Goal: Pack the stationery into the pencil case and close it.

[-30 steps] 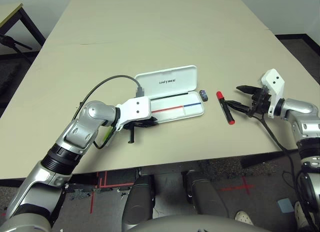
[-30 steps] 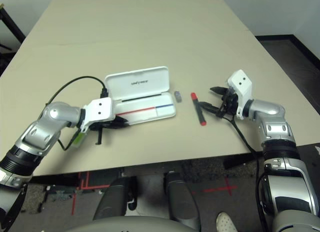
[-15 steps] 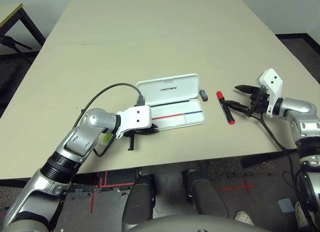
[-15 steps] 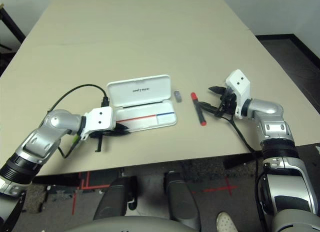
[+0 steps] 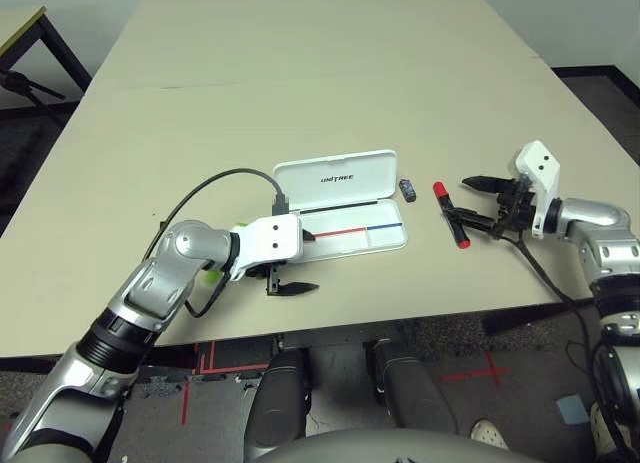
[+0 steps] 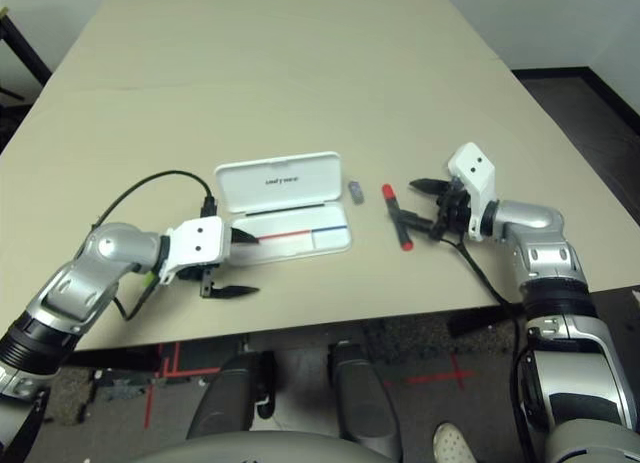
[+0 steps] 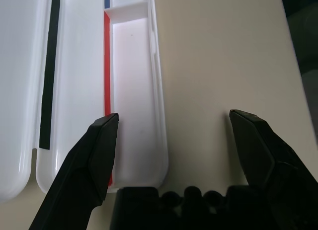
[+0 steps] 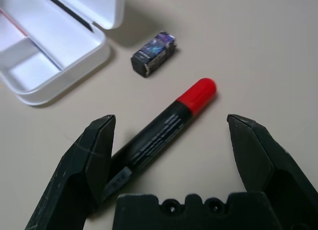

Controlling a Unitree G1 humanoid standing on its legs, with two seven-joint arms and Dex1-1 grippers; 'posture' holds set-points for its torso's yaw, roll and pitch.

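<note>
Pencil case [image 5: 340, 198] open on table [image 5: 300, 73], lid propped up behind tray, red-and-blue stripe visible inside; tray holding nothing visible. Left gripper [image 5: 285, 273] at tray's left end, fingers spread wide, grasping nothing; one finger [image 7: 94, 155] over tray's end, other over bare tabletop. Lime-green highlighter [image 5: 212, 275] glimpsed under left forearm, mostly hidden. Dark grey-blue block [image 8: 154, 53] just right of case. Red-capped marker [image 8: 164, 128] lying flat farther right, right gripper [image 8: 171, 140] released, one finger over marker's black body, other over bare tabletop.
</note>
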